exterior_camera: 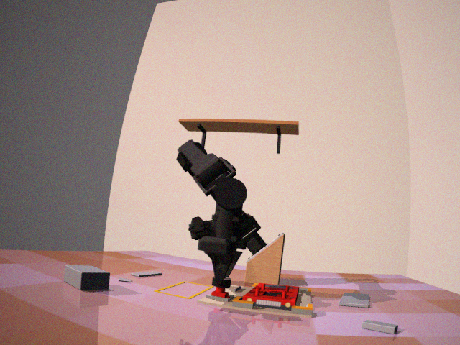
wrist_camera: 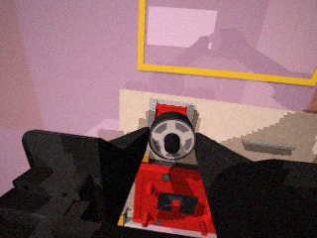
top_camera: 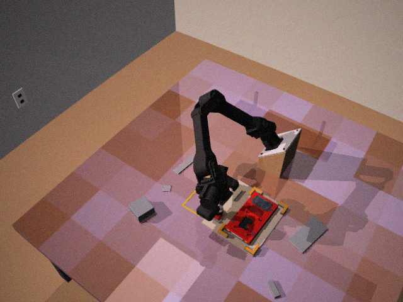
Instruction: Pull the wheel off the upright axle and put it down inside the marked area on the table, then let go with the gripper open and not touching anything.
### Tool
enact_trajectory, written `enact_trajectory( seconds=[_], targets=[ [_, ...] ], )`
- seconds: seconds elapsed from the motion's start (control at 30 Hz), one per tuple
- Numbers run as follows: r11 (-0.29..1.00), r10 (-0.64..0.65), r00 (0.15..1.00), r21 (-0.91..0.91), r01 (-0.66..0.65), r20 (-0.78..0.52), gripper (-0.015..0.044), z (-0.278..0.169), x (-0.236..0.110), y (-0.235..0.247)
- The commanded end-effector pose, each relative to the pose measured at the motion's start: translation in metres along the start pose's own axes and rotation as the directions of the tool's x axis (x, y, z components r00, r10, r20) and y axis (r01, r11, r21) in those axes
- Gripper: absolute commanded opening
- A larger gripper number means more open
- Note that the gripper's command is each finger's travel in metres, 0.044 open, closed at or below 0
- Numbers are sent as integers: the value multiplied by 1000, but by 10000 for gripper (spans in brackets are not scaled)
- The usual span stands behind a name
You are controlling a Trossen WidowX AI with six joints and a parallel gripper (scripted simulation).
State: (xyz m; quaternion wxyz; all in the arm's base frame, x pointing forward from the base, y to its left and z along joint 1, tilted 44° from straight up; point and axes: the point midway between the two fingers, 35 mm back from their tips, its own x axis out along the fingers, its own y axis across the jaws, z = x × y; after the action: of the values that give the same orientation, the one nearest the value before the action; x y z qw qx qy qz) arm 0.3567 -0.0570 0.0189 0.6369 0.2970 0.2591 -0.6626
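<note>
In the wrist view a grey spoked wheel [wrist_camera: 179, 130] with a dark tyre sits on its axle on a small red block apart from a red chassis [wrist_camera: 168, 190] [top_camera: 250, 216] [exterior_camera: 271, 293], which rests on a beige board [wrist_camera: 223, 119] [top_camera: 271, 227] [exterior_camera: 208, 301]. My gripper [wrist_camera: 171, 134] [top_camera: 213, 213] [exterior_camera: 221, 286] points down at the board's near-left corner, and its two black fingers are shut on the wheel's sides. The axle is hidden. The yellow-outlined marked area [wrist_camera: 223, 73] [top_camera: 187, 204] [exterior_camera: 167, 293] lies on the table just beyond the board, beside the gripper.
A tall wooden wedge [top_camera: 279, 152] [exterior_camera: 267, 263] stands behind the board. A grey block [top_camera: 141, 207] [exterior_camera: 85, 276] lies to the left and a grey plate [top_camera: 307, 234] [exterior_camera: 354, 299] to the right. Small grey bars [top_camera: 273, 288] [exterior_camera: 379, 326] lie around. A wall shelf [exterior_camera: 237, 126] hangs above.
</note>
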Motion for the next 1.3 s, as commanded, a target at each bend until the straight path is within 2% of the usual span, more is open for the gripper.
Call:
enact_trajectory(
  seconds=[0.0, 1.27],
  targets=[
    [1000, 11, 1000, -10, -11, -2, 0, -2, -9, 0],
    [1000, 14, 1000, -13, -14, -2, 0, -2, -22, -1]
  ],
)
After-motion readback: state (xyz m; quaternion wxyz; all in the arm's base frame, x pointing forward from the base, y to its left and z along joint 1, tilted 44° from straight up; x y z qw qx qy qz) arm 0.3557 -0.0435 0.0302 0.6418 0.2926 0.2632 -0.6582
